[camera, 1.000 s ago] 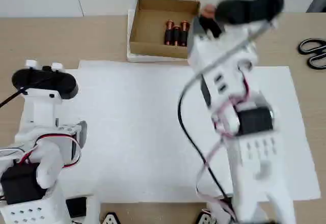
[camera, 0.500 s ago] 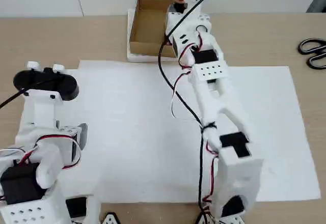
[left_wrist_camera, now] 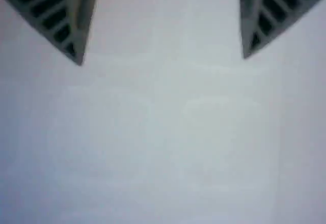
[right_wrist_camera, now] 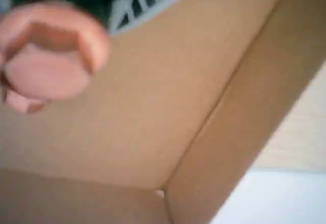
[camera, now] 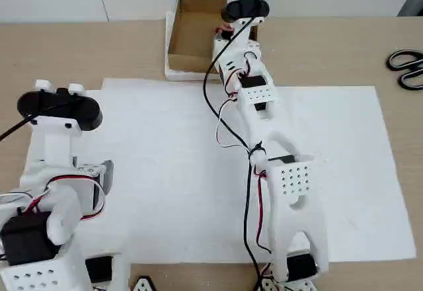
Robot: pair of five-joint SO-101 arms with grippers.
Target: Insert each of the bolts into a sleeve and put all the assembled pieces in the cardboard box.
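The cardboard box (camera: pixel 190 36) stands at the table's far edge, its brown floor and corner close up in the right wrist view (right_wrist_camera: pixel 168 107). My right arm stretches across the white sheet into the box. Its gripper (camera: pixel 225 38) is low inside, shut on a copper-coloured assembled piece (right_wrist_camera: pixel 48 63), with a grey finger (right_wrist_camera: pixel 147 0) just behind it. A bit of copper from other pieces (camera: pixel 219 34) shows beside the wrist; the rest is hidden by the arm. At the left of the sheet, my left gripper (left_wrist_camera: pixel 163 35) hangs open over bare white sheet, with nothing between its fingers.
A large white sheet (camera: pixel 165 159) covers the middle of the table. The box rests on a white foam slab (camera: pixel 173 74). Black scissors (camera: pixel 406 66) lie at the far right edge. The right arm's cable (camera: pixel 221 122) loops over the sheet.
The right arm has swung left from a raised pose at the box's right side and lowered, stretched out, into the box with the piece. The left arm has kept still.
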